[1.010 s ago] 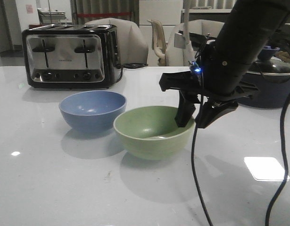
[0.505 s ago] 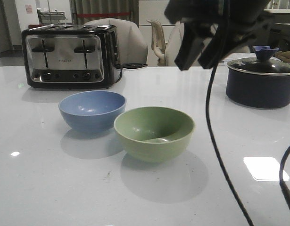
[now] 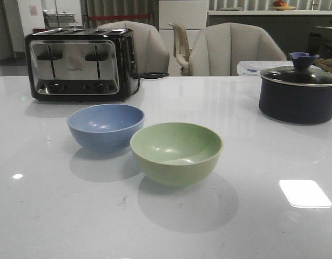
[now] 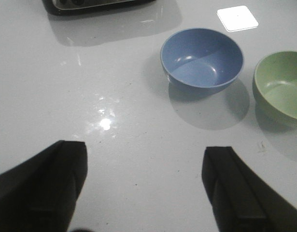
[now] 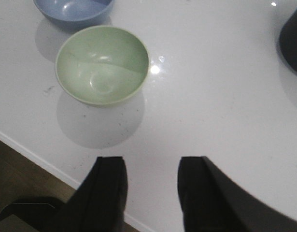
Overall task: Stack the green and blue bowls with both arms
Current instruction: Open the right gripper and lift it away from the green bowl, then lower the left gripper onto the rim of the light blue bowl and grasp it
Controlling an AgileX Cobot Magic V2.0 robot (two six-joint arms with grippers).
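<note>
The dusty blue bowl [image 3: 106,125] and the pale green bowl [image 3: 176,151] sit upright side by side on the white table, the green one nearer the front, rims close together. Both are empty. Neither arm shows in the front view. In the left wrist view my left gripper [image 4: 144,159] is open and empty above bare table, well away from the blue bowl [image 4: 202,57] and the green bowl [image 4: 281,89]. In the right wrist view my right gripper [image 5: 151,166] is open and empty above the table's front edge, apart from the green bowl [image 5: 102,64] and the blue bowl [image 5: 73,9].
A black-and-steel toaster [image 3: 79,63] stands at the back left with its cord trailing right. A dark navy lidded pot [image 3: 298,93] stands at the back right. Chairs are behind the table. The table edge [image 5: 37,157] and floor show in the right wrist view.
My right arm, which was at the green bowl's right rim, has lifted up and gone out of the front view. Both bowls have stayed in place.
</note>
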